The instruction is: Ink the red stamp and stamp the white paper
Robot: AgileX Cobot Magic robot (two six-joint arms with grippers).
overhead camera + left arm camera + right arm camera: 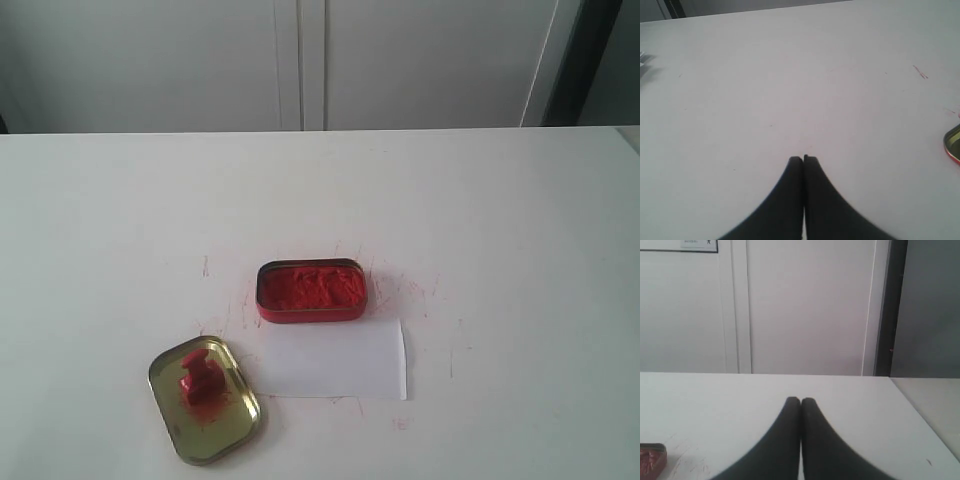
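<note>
As it is small, red stamp (pixel 200 375): judged light, stiff; knob to be gripped.
Left pincer (pixel 803 159): pressed together, empty.
Right pincer (pixel 800 400): same; stamp well apart.

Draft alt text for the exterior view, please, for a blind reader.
A small red stamp sits in an upturned gold lid on a white table; right of it lie a white paper and, behind, an open red ink tin.
</note>
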